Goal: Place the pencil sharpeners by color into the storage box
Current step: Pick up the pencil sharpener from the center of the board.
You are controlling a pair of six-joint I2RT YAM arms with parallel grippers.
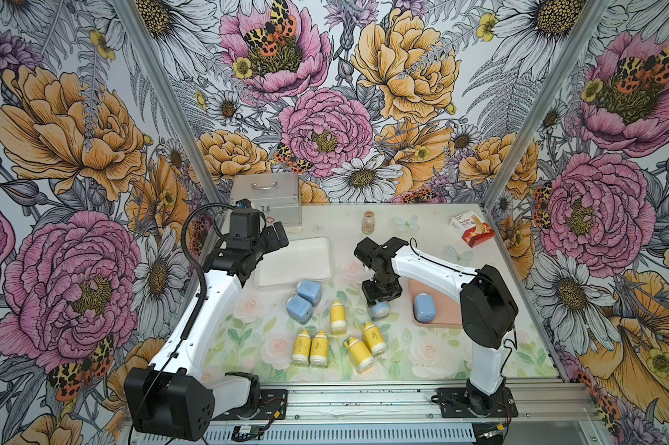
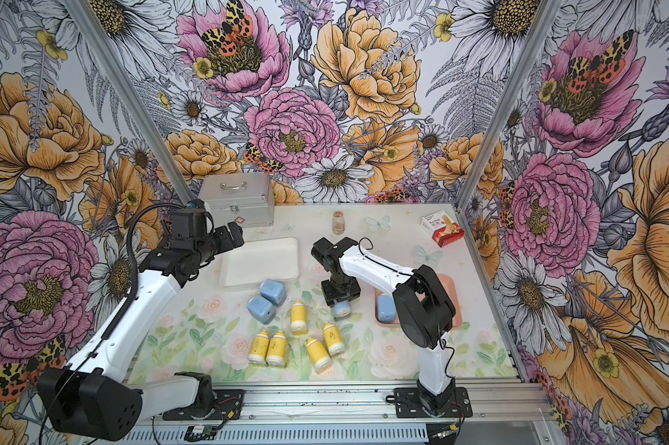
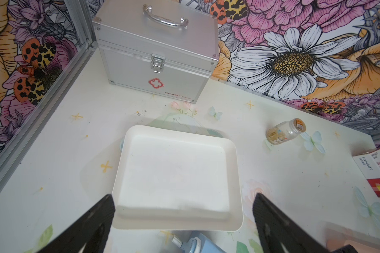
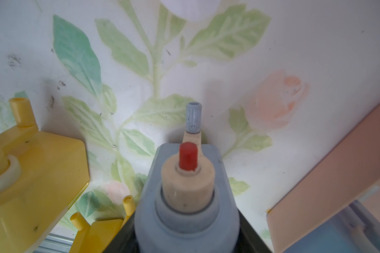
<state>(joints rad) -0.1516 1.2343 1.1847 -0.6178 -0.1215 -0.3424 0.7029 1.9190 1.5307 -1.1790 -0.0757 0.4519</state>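
**Mia:** How does the right arm stand?

**Tom:** It goes up from the front rail and bends at a high elbow. Then it reaches back toward the middle of the table. The wrist turns down, so the right gripper [image 1: 380, 302] points straight at the table.

**Mia:** Is it holding something?

**Tom:** Yes. Its jaws squeeze a blue sharpener [image 4: 185, 197], one jaw on each side. It hangs just beside the pink tray [image 1: 446, 314]. Nobody can tell if it touches the table.

**Mia:** And the left arm?

**Tom:** It leans up and back from the front left corner. The left gripper [image 3: 183, 197] tips down over the near edge of the white tray [image 3: 175, 170]. Its jaws are wide apart and hold nothing.

**Mia:** Where are the other sharpeners?

**Tom:** A second blue sharpener [image 1: 424, 307] lies in the pink tray. A third blue sharpener [image 1: 309, 291] and a fourth blue sharpener [image 1: 299, 309] touch each other just in front of the white tray. Five yellow sharpeners [image 1: 338, 316] lie on the table, nearer the front.

**Mia:** What sits at the back?

**Tom:** A silver case [image 1: 267, 198] in the left corner, a small glass bottle [image 1: 368, 222] in the middle, and a red and white box [image 1: 473, 231] on the right.
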